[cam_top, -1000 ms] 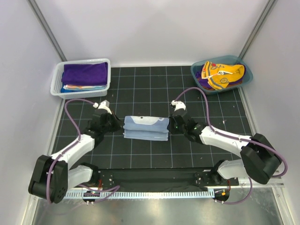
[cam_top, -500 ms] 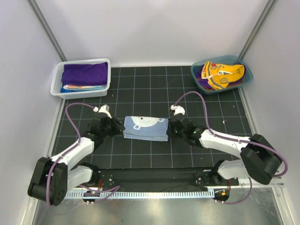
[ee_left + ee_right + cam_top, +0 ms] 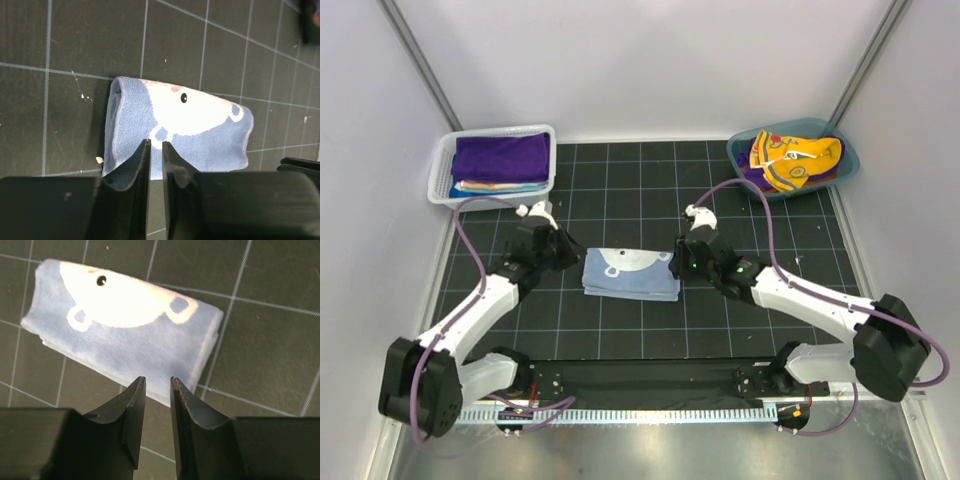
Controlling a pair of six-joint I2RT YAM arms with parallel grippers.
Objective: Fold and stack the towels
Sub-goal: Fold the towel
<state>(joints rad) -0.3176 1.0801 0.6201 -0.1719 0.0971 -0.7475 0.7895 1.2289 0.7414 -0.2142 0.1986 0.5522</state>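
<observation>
Here, one light blue towel (image 3: 630, 272) with a white print lies folded in a flat oblong at the centre of the frame, on the black gridded mat (image 3: 640, 190). The left gripper (image 3: 156, 145) hovers at its left end and the right gripper (image 3: 157, 380) at its right. Each has its fingers nearly together with nothing between them, apparently placed to work both ends of the cloth at once. At upper left, the white mesh basket (image 3: 440, 172) seems to serve as the stacking place. One purple towel (image 3: 500, 155) tops its pile, and orange and blue edges show beneath, though their exact number cannot be told. At upper right, the teal tub (image 3: 852, 165) holds unfolded cloths awaiting their turn: one crumpled yellow-orange towel (image 3: 795, 158) and a glimpse of purple below it.
</observation>
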